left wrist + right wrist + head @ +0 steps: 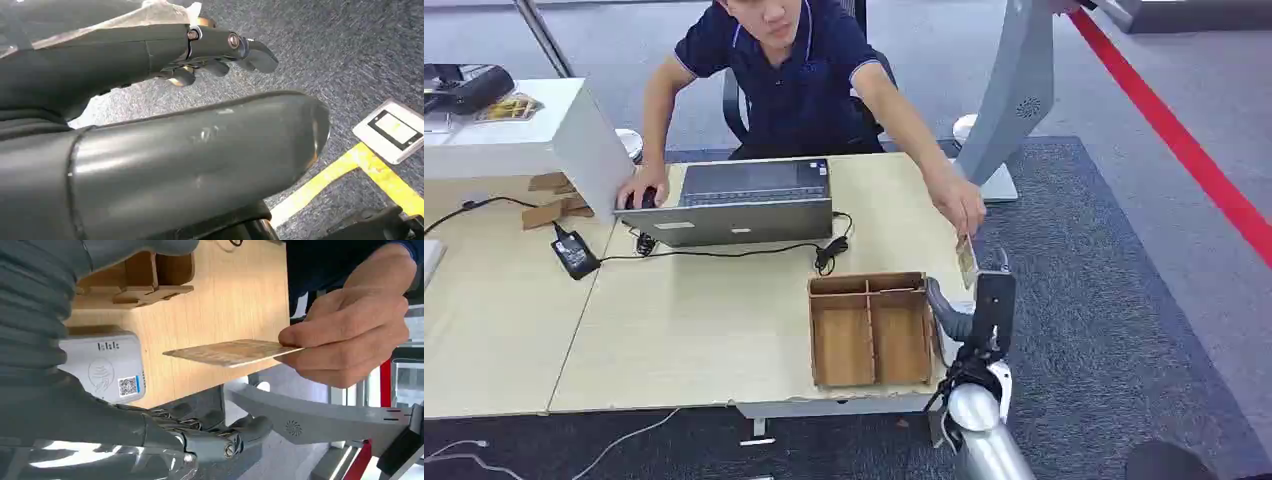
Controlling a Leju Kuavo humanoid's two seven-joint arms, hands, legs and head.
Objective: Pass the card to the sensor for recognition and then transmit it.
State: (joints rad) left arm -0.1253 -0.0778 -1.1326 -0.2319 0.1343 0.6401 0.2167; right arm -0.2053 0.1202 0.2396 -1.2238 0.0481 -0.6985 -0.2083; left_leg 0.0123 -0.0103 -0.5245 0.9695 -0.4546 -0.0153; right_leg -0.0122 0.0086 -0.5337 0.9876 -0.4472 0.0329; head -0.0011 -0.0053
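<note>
Grey ribbed right hand [200, 435] hangs open and empty as I watch a person's hand [350, 335] pinch the thin flat card [230, 352] above the white sensor [107, 372]; left hand [220, 50] holds nothing, fingers loosely spread

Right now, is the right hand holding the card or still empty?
Empty. The right hand is open below the card, apart from it; the person's hand pinches the card.

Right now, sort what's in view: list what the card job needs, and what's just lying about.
Job: card in the person's hand; sensor on the table; right hand, open beside the card.

Lying about: laptop, wooden box, charger, mouse.
</note>
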